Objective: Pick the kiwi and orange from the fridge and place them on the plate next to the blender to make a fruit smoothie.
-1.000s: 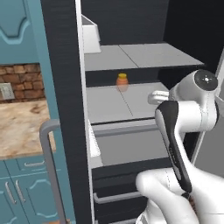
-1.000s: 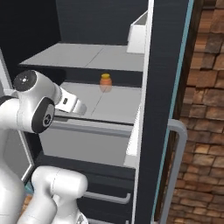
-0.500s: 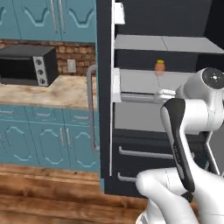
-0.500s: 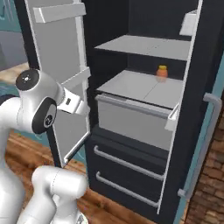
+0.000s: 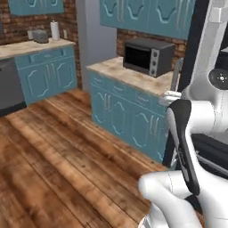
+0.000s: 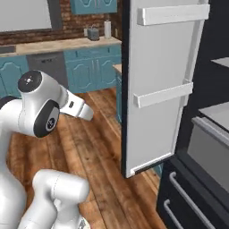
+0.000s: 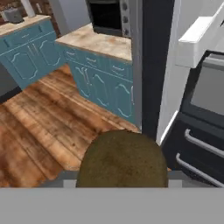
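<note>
The kiwi (image 7: 123,159), brown and oval, sat clamped in the gripper (image 7: 124,180), whose jaws were closed against its sides at the bottom of the hand view. It hung in front of the fridge (image 7: 199,131), off the open door's (image 6: 163,85) edge and above the wooden floor (image 7: 39,127). Beyond that door stood a counter (image 7: 98,41) with teal cabinets (image 7: 103,87) and a black microwave (image 5: 146,55). Farther from the fridge, a toaster (image 5: 40,35) stood on another counter.
</note>
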Available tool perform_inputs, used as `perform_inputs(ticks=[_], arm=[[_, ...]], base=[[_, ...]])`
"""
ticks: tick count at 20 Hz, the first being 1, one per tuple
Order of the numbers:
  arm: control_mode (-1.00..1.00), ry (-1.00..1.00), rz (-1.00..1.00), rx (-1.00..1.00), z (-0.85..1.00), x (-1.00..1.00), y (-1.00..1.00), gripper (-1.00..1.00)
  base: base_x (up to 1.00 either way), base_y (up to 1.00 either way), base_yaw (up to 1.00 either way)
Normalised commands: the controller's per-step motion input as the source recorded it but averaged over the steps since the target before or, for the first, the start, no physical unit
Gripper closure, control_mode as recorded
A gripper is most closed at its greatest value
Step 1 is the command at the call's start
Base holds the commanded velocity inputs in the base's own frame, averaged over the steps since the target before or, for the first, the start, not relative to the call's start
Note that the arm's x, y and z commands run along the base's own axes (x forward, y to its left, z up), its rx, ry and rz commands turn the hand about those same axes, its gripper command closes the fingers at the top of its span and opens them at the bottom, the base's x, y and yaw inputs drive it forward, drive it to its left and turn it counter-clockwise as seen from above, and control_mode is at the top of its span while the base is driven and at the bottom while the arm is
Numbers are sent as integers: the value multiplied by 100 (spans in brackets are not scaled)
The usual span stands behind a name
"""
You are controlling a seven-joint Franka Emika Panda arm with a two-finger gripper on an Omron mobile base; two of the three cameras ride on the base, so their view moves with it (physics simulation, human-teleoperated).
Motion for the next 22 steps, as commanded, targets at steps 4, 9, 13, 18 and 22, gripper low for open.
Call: perform_inputs(ticks=[4,9,13,18,22], arm=[[100,0,0,0,0,0,0,100],[100,0,0,0,0,0,0,100],[100,0,0,0,0,0,0,100],[100,0,0,0,0,0,0,100],[100,0,0,0,0,0,0,100]], base=[[-1,74,89],[36,96,68],[100,37,30],[100,6,5],[100,14,8]])
